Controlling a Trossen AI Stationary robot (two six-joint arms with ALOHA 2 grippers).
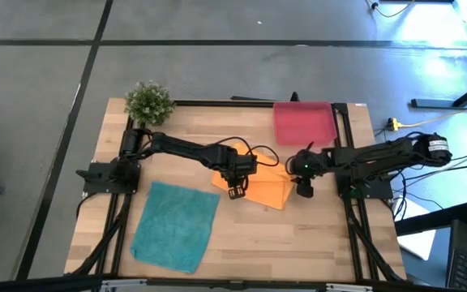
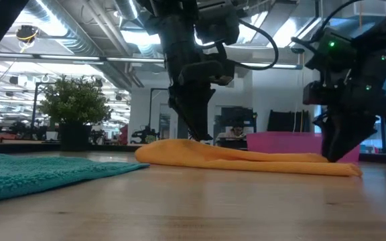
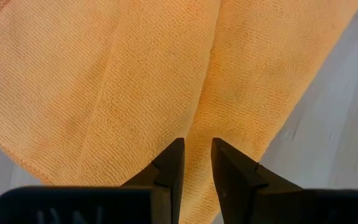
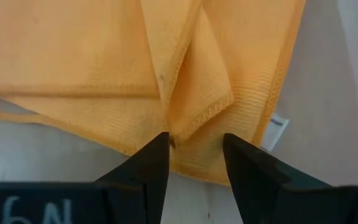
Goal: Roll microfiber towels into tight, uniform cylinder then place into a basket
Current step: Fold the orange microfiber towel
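Note:
The orange towel (image 1: 264, 185) lies folded over itself in several layers at the table's middle. My left gripper (image 3: 197, 155) stands over its left part, pointing steeply down, slightly open above a crease of the cloth. My right gripper (image 4: 194, 149) is open at the towel's right edge, one finger on either side of a folded corner (image 4: 197, 106); whether they touch it I cannot tell. The teal towel (image 1: 175, 225) lies flat at the near left. The pinkish-red basket (image 1: 304, 122) sits at the far right. My left gripper has a raised crease (image 3: 199, 127) of the orange towel below its two fingertips, which stand almost together. The fingers come from above, pointing steeply down. The towel lies on the table, humped a little under the fingers (image 2: 194, 144).
A small green plant (image 1: 148, 101) stands at the far left corner. Black rails (image 1: 351, 154) run along the table's left and right sides. Bare wood lies near the front edge, right of the teal towel.

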